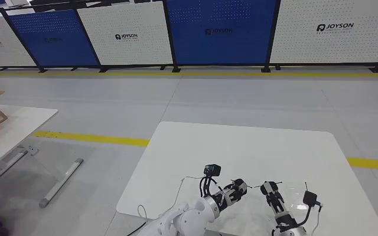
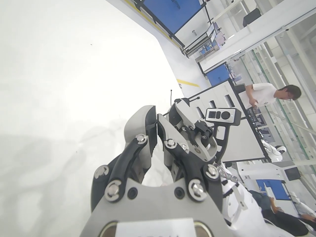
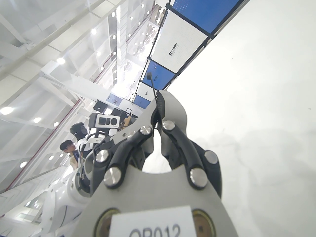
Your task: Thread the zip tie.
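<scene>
Zip tie [image 3: 152,86]: thin and black, pinched by the right claw [image 3: 158,97], whose fingers are pressed together on the strap. The square head and a short run of strap stick out past the fingertips. The rest of the strap runs back between the pads, where I cannot follow it. The left claw [image 2: 156,122] hangs just beside the right one, both above the white tabletop [image 1: 236,147]. Its fingers are pressed together too, and I cannot make out whether they hold any of the strap, so I cannot say where the tail end lies.

The likeliest failure, as I judge it, is a miss at the head. The slot in so small a head must be tiny, and the free length past the right claw is slender. Any nudge from the left claw would swing it off line rather than let the tail enter. A push along the strap could also slide it through the pads and drop it to the tabletop beneath the claws. With the two claws this near, finger could strike finger before the tail reaches the slot.
</scene>
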Available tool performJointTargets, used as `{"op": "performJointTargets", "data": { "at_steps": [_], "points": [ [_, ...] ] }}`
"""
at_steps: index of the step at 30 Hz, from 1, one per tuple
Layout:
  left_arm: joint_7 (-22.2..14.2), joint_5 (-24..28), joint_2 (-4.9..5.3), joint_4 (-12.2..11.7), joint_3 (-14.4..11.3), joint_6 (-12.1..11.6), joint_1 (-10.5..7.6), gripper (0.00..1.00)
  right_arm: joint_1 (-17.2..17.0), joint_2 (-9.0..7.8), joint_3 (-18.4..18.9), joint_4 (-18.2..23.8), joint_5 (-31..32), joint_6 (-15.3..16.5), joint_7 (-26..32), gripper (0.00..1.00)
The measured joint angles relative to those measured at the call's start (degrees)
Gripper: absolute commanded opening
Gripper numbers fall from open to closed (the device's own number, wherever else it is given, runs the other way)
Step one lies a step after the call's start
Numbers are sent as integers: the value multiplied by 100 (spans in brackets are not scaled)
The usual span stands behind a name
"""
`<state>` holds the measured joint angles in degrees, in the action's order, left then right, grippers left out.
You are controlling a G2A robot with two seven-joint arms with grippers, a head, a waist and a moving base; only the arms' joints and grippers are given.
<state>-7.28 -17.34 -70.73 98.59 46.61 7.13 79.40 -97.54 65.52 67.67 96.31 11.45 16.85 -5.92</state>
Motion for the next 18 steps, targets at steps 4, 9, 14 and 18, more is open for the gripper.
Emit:
{"op": "performJointTargets", "data": {
  "at_steps": [4,9,14,18],
  "points": [
    [0,0,0,0,0,0,0,0,31,27,-31,-54,21,-30,40,0],
    [0,0,0,0,0,0,0,0,54,51,-29,-93,-44,31,131,0],
    [0,0,0,0,0,0,0,0,-13,62,45,-75,-65,132,133,0],
    [0,0,0,0,0,0,0,0,-32,74,76,-67,-67,136,159,0]
  ]
}}
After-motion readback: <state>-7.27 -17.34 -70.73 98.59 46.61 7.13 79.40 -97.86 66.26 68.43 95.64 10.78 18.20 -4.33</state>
